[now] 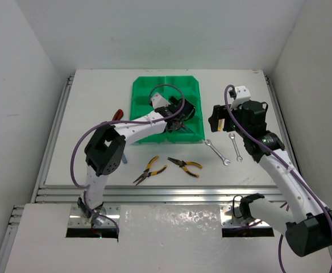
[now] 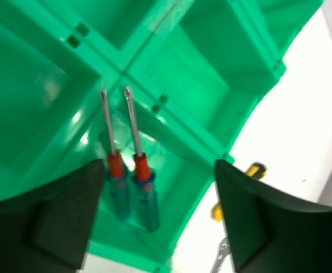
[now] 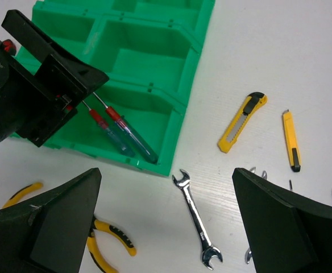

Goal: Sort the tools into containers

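A: Progress?
B: Early. Two screwdrivers (image 2: 136, 176) lie in the tray's (image 1: 140, 85) near right bin (image 3: 152, 119); other bins in view look empty.
A: Remaining?
B: Pliers (image 1: 150, 169), wrenches (image 1: 217, 152), knives (image 3: 243, 122), red-handled tool (image 1: 117, 115), all on the table (image 1: 98, 159).
A: Grippers?
B: Both empty: left gripper (image 1: 181, 121) spread over that bin, right gripper (image 1: 217, 118) wide open, right of tray.

No readable text or labels anywhere

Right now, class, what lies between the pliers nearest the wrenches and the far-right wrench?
The other silver wrench, lying diagonally between them; the top view shows it.
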Controlling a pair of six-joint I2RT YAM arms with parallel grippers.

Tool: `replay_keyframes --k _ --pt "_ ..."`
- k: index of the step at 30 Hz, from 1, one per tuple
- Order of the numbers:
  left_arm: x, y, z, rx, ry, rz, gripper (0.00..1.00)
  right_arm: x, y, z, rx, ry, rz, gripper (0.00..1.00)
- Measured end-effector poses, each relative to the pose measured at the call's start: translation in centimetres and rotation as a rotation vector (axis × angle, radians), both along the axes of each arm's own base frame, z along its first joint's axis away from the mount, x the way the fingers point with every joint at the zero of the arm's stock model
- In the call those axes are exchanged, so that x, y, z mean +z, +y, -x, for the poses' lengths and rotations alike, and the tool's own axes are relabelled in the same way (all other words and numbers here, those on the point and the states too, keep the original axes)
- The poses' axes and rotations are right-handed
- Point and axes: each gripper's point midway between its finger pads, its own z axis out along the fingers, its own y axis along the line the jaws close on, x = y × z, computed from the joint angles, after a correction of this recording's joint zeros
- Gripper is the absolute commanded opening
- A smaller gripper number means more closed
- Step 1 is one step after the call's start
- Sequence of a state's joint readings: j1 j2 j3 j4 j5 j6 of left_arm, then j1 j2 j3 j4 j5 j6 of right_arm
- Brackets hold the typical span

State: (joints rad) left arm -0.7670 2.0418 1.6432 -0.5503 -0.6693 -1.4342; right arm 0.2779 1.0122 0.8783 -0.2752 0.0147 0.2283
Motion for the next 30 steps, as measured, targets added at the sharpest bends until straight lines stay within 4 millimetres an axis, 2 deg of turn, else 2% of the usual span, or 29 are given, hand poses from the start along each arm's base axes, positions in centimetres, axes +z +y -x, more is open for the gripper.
replay_keyframes --k 3,6,9,11,13,16,18,21,25,26,30 --pt "-0.1 1.1 1.1 0.013 0.006 -0.016 0.85 0.0 0.3 0.1 0.017 0.003 -0.008 0.99" --pt "1.1 4.3 3.3 0.04 0.014 -0.08 0.91 -0.4 0.7 0.1 0.038 0.022 -0.013 0.99" --pt "3.7 9.1 6.2 0.106 0.007 -0.134 0.91 -0.9 1.2 -0.1 0.06 0.06 -0.015 0.99" --pt "4.6 13.2 8.6 0.155 0.014 -0.165 0.89 -1.3 1.5 -0.3 0.067 0.085 -0.012 0.99" --pt "3.9 17.3 10.7 0.187 0.039 -0.195 0.87 -1.8 1.6 -0.4 0.073 0.111 -0.009 0.99" --pt "0.5 22.7 13.6 0.204 0.13 -0.275 0.84 -2.6 2.0 -0.3 0.09 0.152 -0.014 0.99" --pt "-1.9 24.6 15.1 0.182 0.207 -0.328 0.8 -2.9 2.2 -0.1 0.101 0.17 -0.019 0.99" --pt "-4.4 25.0 15.7 0.114 0.289 -0.356 0.79 -3.0 2.4 0.0 0.108 0.18 -0.021 0.99" --pt "-6.3 25.3 14.3 0.083 0.338 -0.332 0.64 -3.1 2.6 0.1 0.117 0.186 -0.021 0.99" --pt "-6.8 25.5 14.1 0.077 0.351 -0.333 0.63 -3.1 2.6 0.2 0.118 0.186 -0.021 0.99" --pt "-9.4 25.8 13.7 0.052 0.419 -0.345 0.51 -3.1 2.8 0.2 0.125 0.188 -0.024 0.99"
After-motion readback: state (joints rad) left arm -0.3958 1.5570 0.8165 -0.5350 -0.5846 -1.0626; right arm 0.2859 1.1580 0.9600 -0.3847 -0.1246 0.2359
